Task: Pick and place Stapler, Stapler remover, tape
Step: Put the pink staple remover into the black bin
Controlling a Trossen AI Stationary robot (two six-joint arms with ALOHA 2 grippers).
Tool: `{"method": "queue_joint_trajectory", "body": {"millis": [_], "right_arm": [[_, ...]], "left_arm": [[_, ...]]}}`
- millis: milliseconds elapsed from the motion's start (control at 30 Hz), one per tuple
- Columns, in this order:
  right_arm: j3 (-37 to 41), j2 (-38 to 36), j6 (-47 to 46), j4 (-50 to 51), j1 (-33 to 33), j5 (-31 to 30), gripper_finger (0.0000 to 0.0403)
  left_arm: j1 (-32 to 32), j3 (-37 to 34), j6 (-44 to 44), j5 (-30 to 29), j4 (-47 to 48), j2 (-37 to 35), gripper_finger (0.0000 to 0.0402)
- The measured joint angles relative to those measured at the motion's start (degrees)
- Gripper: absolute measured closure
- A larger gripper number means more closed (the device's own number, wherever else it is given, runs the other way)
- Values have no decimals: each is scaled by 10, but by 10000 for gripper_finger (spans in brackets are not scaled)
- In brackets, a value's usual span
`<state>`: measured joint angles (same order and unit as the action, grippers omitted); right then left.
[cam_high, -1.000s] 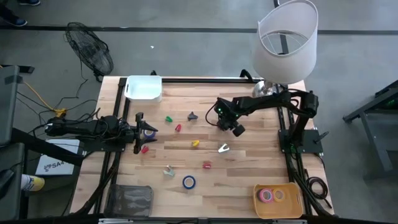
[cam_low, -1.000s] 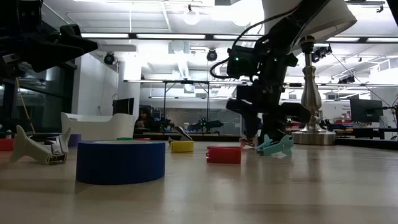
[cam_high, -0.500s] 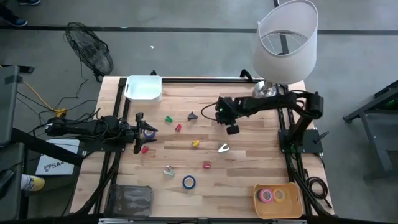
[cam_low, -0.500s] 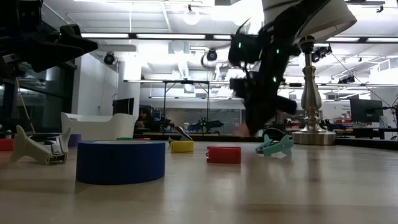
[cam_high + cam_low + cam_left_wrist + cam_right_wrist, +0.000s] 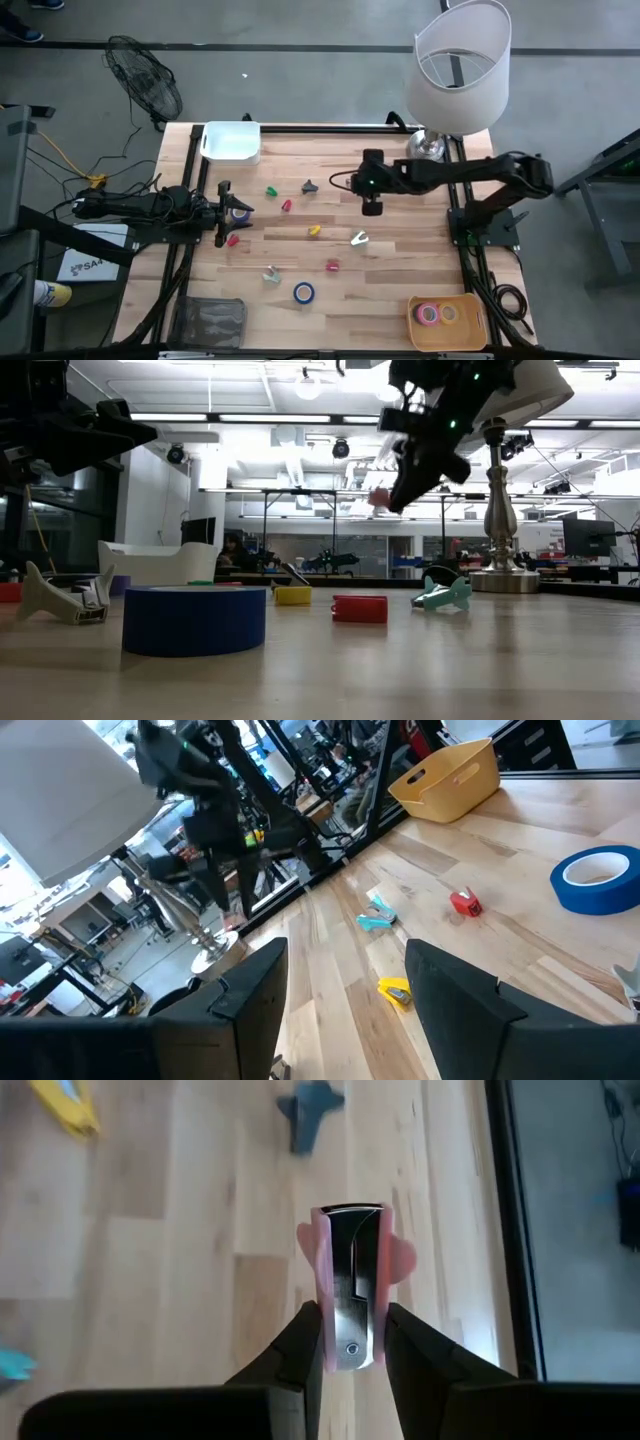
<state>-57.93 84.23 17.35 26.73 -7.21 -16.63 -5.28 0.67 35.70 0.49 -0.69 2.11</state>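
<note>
My right gripper (image 5: 371,205) hangs above the table's middle right, shut on a pink stapler remover (image 5: 350,1295) with a metal inside, which shows as a pink spot (image 5: 378,497) in the low view. My left gripper (image 5: 345,1010) waits open and raised at the table's left edge (image 5: 228,212). A blue tape roll (image 5: 304,293) lies flat near the near edge. A teal-white stapler remover (image 5: 359,238), a dark one (image 5: 309,186) and a pale one (image 5: 271,274) lie on the wood. My right gripper pinches the pink stapler remover between its two fingers (image 5: 300,1350), one on each pink side (image 5: 322,1330) at the end nearest the wrist. The fingers come from above, pointing down. The remover is lifted clear of the table and sticks out past the fingertips.
A white bin (image 5: 232,142) sits at the far left, and a yellow basket (image 5: 470,305) holding tape rolls at the near right. A lamp (image 5: 460,65) stands at the far right. Small green (image 5: 271,191), red (image 5: 333,265) and yellow (image 5: 314,231) pieces are scattered mid-table. A clear box (image 5: 210,320) sits near left.
My right gripper has risen from table height to well above the wood, carrying the pink stapler remover up with it, and the arm has stretched out flatter. The left arm has kept still.
</note>
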Motion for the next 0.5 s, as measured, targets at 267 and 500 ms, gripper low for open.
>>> {"method": "queue_joint_trajectory", "body": {"millis": [267, 500], "right_arm": [[0, -31, -6, 1, 47, 2, 328], [0, -31, -38, -3, 71, -23, 328]], "left_arm": [[0, 0, 0, 0, 0, 0, 202], [0, 0, 147, -88, -31, 0, 202]]}}
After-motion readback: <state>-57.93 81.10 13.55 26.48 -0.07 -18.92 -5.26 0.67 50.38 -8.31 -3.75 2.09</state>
